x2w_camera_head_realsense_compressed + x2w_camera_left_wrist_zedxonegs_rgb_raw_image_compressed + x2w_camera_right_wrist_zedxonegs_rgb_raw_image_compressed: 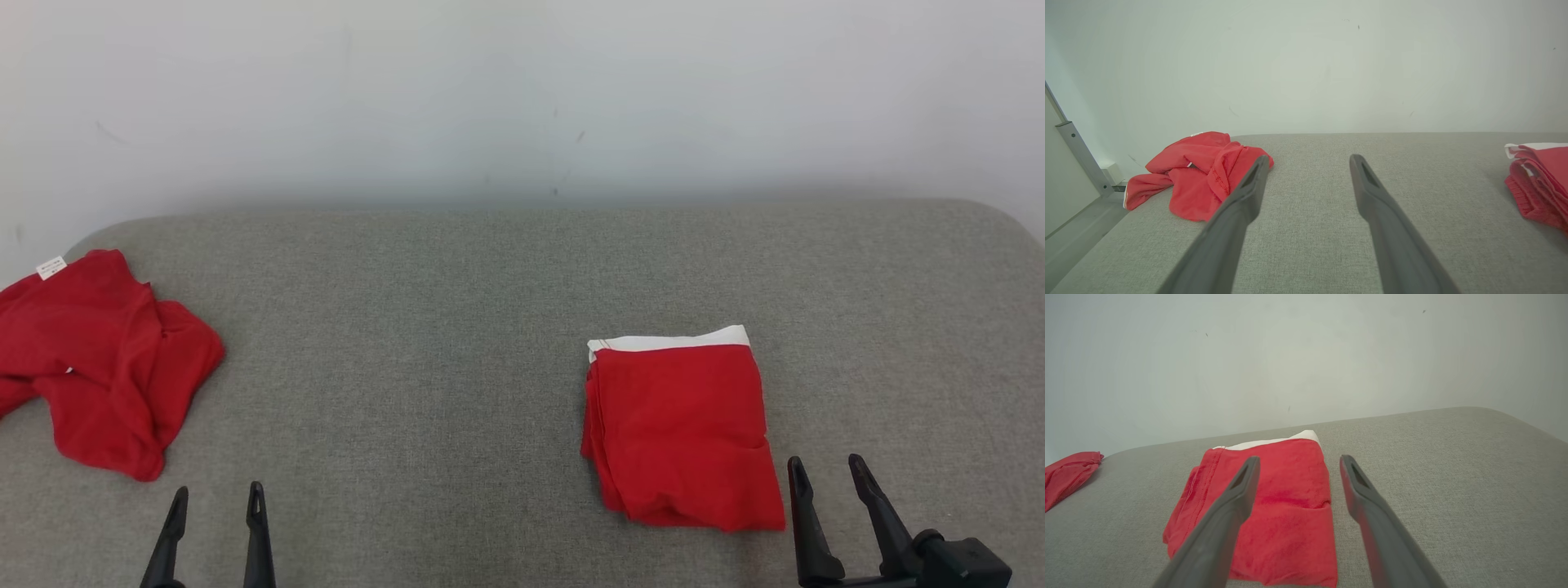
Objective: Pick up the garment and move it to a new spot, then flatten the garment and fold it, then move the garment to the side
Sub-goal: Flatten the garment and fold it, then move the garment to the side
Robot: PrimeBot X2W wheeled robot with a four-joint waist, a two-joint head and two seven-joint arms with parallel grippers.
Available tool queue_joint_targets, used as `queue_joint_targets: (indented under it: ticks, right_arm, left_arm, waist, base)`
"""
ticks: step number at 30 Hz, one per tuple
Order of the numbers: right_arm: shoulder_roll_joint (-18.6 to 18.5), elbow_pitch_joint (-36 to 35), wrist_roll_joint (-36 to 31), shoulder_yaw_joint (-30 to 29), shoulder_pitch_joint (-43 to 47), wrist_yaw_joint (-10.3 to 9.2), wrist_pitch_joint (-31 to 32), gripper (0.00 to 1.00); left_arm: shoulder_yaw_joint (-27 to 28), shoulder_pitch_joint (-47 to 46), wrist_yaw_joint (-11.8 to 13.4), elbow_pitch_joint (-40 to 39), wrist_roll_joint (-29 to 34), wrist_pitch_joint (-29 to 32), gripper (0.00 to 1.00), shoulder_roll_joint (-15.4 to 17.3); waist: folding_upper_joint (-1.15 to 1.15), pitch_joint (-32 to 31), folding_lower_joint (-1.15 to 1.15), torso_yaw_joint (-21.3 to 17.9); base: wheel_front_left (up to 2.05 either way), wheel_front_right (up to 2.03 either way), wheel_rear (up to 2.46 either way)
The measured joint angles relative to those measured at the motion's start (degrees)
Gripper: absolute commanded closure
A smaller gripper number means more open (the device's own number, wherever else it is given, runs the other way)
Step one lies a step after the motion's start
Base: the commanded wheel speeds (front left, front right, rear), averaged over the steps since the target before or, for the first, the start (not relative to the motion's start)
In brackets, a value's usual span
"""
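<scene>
Head view: the right gripper point(826, 461) sits low by the front edge of the grey table point(424, 343). Its two dark fingers are spread wide and hold nothing. The left gripper point(219, 490) is by the front edge too, over on the left side. Its fingers are also apart and empty.

The folded garment point(682, 433) lies flat on the right half of the table, nearer the front edge than the back. It is red with a white band point(669, 341) along its far side. The right gripper is just beside its near right corner, not touching it. I think the folding is done and the garment has been let go.

What could go wrong? The right fingers are very close to the cloth. If they slide sideways while low, a tip could catch the corner and pull the fold open. The layers on the left side of the fold look loose, so a push could make them slip apart.

A crumpled red garment point(98, 359) lies at the left edge of the table. In the left wrist view, part of it hangs over that edge. It could slide off if it gets bumped.

Some things are hard to see. The small tag point(51, 267) on the crumpled garment is too tiny to read. That garment is cut off at the side of the head view. I cannot tell how many layers the fold has. In the right wrist view a finger covers part of the folded garment.
</scene>
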Motion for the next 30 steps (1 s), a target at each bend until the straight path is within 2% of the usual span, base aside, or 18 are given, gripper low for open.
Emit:
queue_joint_targets:
  ticks: [30]
  right_arm:
    - [-0.45, 0.07, -1.41, 0.21, 0.25, 0.01, 0.01, 0.00]
  left_arm:
    - [-1.77, 0.60, 0.20, 0.13, 0.73, 0.00, 0.00, 1.68]
  waist:
    - [0.00, -0.37, 0.00, 0.61]
  base:
    - [0.00, 0.00, 0.00]
